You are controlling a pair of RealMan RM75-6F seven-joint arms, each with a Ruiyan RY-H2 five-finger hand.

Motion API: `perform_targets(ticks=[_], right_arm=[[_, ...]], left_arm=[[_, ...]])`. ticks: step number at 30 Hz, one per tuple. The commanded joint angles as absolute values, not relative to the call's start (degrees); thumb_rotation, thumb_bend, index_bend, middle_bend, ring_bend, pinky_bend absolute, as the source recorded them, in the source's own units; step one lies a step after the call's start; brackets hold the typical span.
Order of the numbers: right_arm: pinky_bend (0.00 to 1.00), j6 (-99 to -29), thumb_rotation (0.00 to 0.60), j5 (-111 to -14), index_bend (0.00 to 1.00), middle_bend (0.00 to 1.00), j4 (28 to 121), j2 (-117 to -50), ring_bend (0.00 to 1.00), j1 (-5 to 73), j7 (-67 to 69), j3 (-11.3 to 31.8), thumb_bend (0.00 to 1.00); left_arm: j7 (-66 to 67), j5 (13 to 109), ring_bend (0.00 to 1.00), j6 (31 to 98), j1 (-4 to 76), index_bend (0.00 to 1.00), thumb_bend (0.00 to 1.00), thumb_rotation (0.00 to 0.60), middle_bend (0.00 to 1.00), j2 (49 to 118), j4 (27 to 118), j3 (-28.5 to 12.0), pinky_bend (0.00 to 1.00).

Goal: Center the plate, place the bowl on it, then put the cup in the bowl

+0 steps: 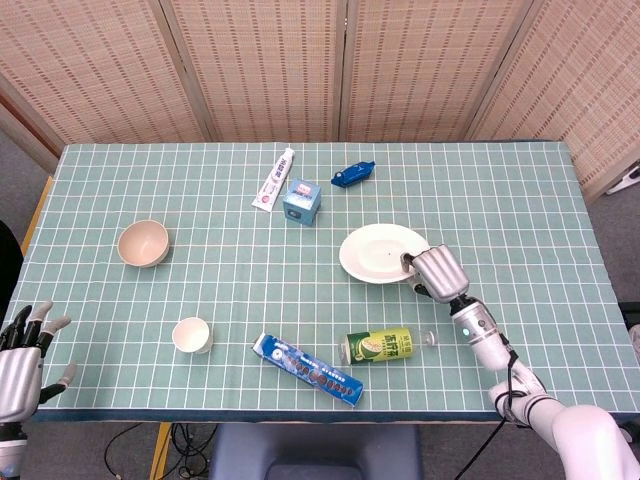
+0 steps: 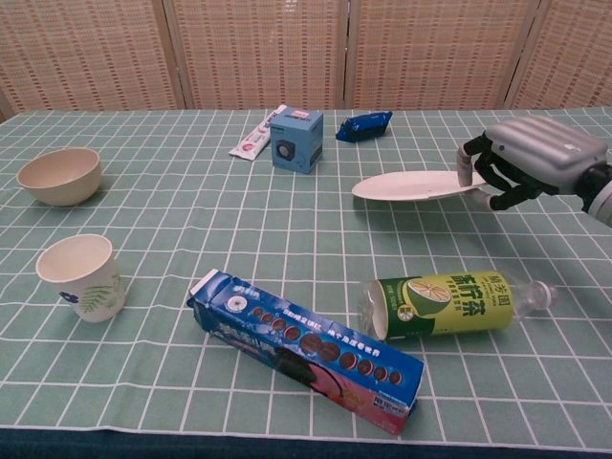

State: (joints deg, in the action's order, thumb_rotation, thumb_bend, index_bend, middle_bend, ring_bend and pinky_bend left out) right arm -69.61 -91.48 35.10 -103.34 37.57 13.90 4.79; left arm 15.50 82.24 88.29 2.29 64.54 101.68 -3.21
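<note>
The right hand (image 2: 521, 163) pinches the near-right rim of the plate (image 2: 406, 185), fingers on top and thumb beneath, and holds it clear of the worktop (image 2: 287, 249), nearly level in the chest view. The plate hangs right of the middle, beyond the lying green bottle (image 2: 449, 304). To do this step well, I judge the plate should travel low and flat toward the open squares left of it, with the grip kept firm, since a hold on one edge lets the far side droop or swing. It should come down far edge first or flat, and only then be let go, away from the blue box (image 1: 301, 200) and the toothpaste tube (image 1: 275, 180) behind. The biscuit carton (image 2: 306, 349) lies nearer the front edge, and a blue packet (image 1: 352, 174) sits at the back. The bowl (image 1: 142, 243) and the cup (image 1: 190, 335) stand well apart from the plate on the left side, untouched. The left hand (image 1: 20, 355) rests off the front-left corner, fingers spread and holding nothing.
</note>
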Motion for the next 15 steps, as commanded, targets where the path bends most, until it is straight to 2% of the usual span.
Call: perform_targets(ticks=[1, 9, 15], right_arm=[[0.87, -72.65, 0.6, -92.25, 0.62, 0.82, 34.56, -103.5, 0.78, 38.87, 14.46, 5.6, 0.4], [0.87, -78.03, 0.6, -94.28, 0.62, 0.82, 38.4, -102.42, 0.78, 42.06, 12.98, 6.61, 0.4], [0.87, -78.17, 0.6, -95.65, 0.62, 0.82, 43.3, -102.72, 0.78, 44.76, 10.4, 6.64, 0.4]], left_arm=[[15.47, 82.33, 0.0, 88.34, 2.33, 0.24, 0.27, 0.6, 0.09, 64.34, 101.98, -3.27, 0.15], [15.3, 82.49, 0.0, 88.46, 2.34, 0.23, 0.27, 0.6, 0.09, 63.95, 102.51, -3.35, 0.15], [15.6, 82.75, 0.0, 88.72, 2.3, 0.23, 0.27, 0.6, 0.09, 63.65, 102.88, -3.37, 0.15]])
